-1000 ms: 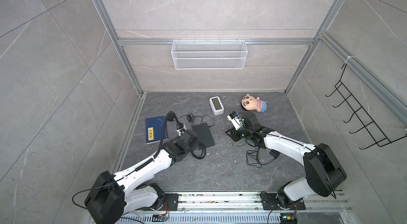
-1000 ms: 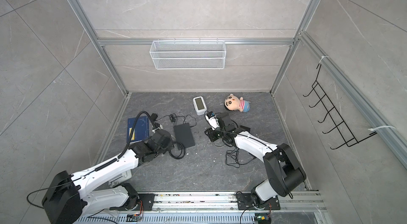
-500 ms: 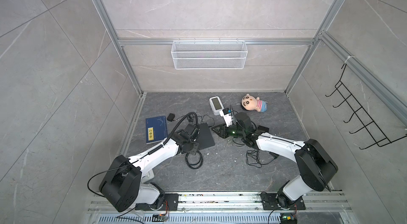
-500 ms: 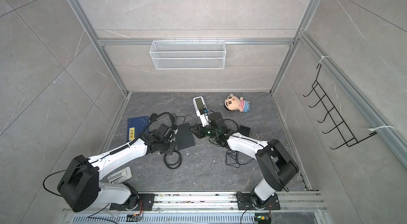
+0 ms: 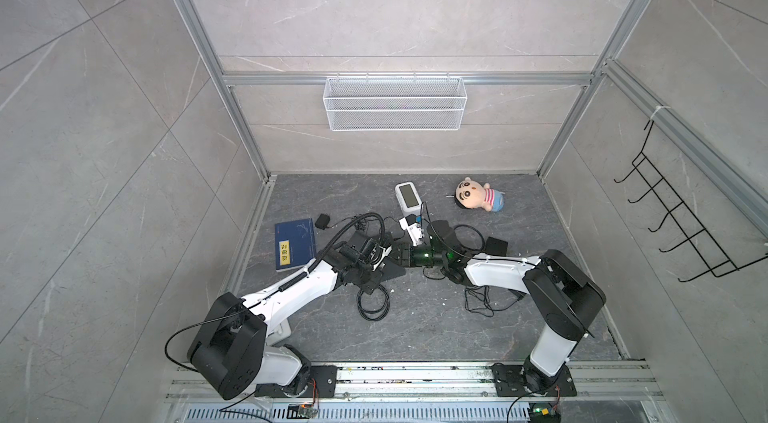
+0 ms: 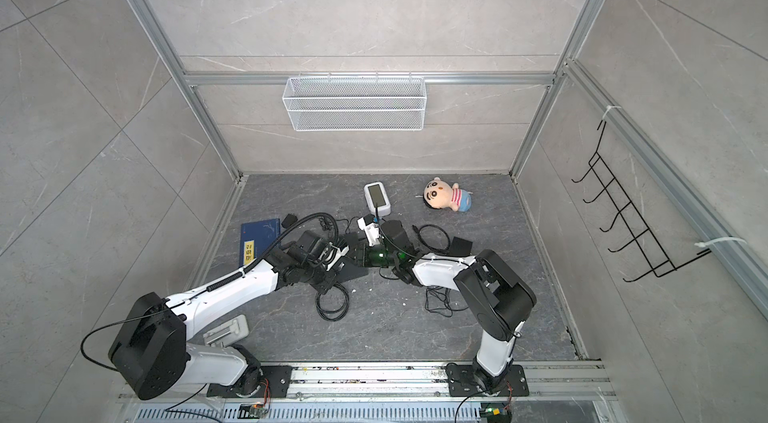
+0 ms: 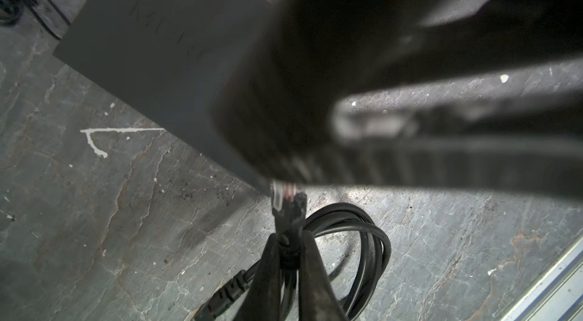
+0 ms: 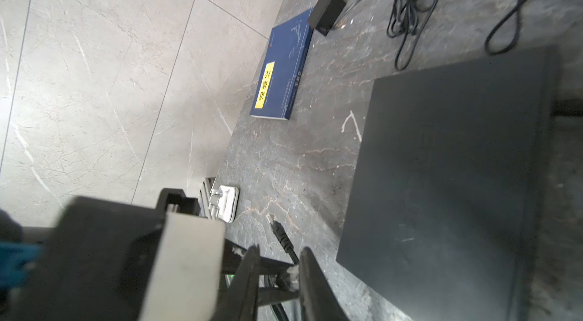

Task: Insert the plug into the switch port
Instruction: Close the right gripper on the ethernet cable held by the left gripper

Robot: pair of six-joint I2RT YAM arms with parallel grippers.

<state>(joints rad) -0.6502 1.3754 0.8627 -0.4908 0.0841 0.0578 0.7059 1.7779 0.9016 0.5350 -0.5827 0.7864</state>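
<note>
My left gripper (image 7: 288, 240) clenches the Ethernet plug (image 7: 282, 201) by the switch (image 7: 151, 45) corner; my right gripper (image 8: 280, 250), I cannot tell.

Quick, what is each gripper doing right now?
Left gripper: closed on the network plug.
Right gripper: jaws slightly apart, a black cable between them; grip cannot be told.

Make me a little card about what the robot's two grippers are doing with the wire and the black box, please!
Left gripper: shut on the plug, just behind its clear tip
Right gripper: jaws apart, either side of that plug
Switch: flat black box lying beside both grippers
Plug in port: looks not yet in, held near the switch's edge
Nearby: blue book, plush doll
</note>
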